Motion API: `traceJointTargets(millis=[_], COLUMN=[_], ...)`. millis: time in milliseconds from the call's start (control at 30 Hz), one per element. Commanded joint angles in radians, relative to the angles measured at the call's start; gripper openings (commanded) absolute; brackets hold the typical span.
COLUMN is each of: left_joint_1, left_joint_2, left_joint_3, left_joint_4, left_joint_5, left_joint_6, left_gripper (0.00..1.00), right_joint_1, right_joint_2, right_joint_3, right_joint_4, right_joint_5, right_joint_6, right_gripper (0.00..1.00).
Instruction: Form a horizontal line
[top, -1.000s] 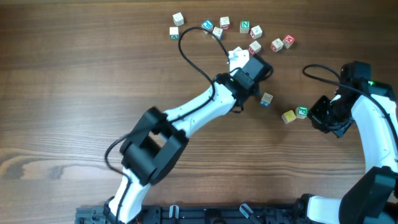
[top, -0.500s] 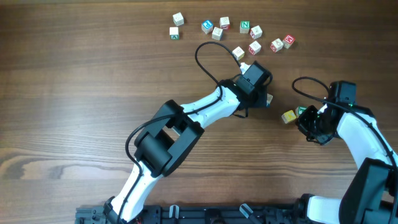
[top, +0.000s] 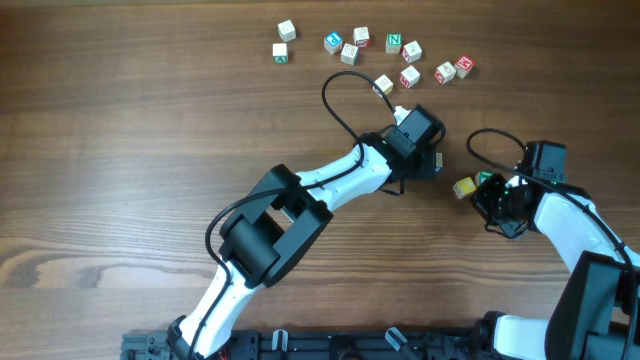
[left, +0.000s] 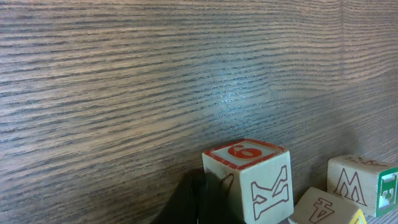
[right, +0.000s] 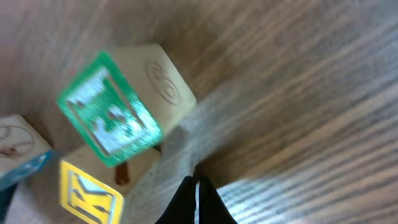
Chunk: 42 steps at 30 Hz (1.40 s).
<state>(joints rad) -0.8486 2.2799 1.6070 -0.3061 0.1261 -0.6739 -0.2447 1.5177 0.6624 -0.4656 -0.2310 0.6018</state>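
The pale whitish cube (left: 252, 180), with red markings, sits against my left gripper (left: 200, 200), whose shut fingers touch its left side. From overhead the left gripper (top: 428, 155) hides most of it; only a sliver (top: 438, 160) shows. The yellow cube (top: 463, 187) and the green-faced cube (top: 485, 179) touch each other just to the right. In the right wrist view the green cube (right: 115, 118) lies above the yellow cube (right: 87, 190), and the pale cube's edge (right: 18, 149) shows at the left. My right gripper (right: 195, 186) is shut and empty, beside the green cube (top: 493, 203).
Several loose letter cubes (top: 400, 55) lie scattered along the far side of the wooden table (top: 120, 150). The left arm's black cable (top: 340, 100) loops above the table near them. The right arm's cable (top: 490, 135) arcs behind the green cube.
My left gripper has moved right and slightly nearer, carrying the pale cube toward the yellow one. My right gripper has shifted left, closer to the green cube.
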Motion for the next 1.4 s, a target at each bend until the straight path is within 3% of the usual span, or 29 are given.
traceJointTargets(millis=[0,267,600,667,833,1033,1367], left_joint_1=[-0.003,-0.002,-0.002,-0.002,-0.002,-0.002,-0.002], left_joint_2=[0.031,0.031,0.031,0.031,0.031,0.031,0.031], left_joint_3=[-0.005,-0.005,-0.005,-0.005,-0.005,-0.005,-0.005], left_joint_4=[-0.003,-0.003,-0.004,-0.004,-0.005,-0.008,-0.008], left_joint_5=[0.008,0.006,-0.011,-0.011,-0.011,-0.011,-0.011], left_joint_6=[0.016,0.016,0.016,0.016,0.016,0.016,0.016], left_gripper=[0.08,0.08,0.09,0.09,0.09,0.09,0.09], right_joint_1=[0.006,0.070,0.070,0.070,0.069,0.069,0.070], right_joint_2=[0.005,0.128,0.128,0.128,0.128,0.128,0.128], right_joint_3=[-0.003,-0.003,-0.003,-0.003,-0.003,-0.003,-0.003], right_joint_4=[0.055,0.160,-0.003,0.015,0.126,0.143,0.213], right_joint_5=[-0.052,-0.101,-0.161,-0.242,-0.189,-0.115,-0.143], right_joint_6=[0.037,0.109,0.061,0.061,0.083,0.082,0.082], right_gripper=[0.05,0.04,0.04,0.04,0.04,0.04,0.04])
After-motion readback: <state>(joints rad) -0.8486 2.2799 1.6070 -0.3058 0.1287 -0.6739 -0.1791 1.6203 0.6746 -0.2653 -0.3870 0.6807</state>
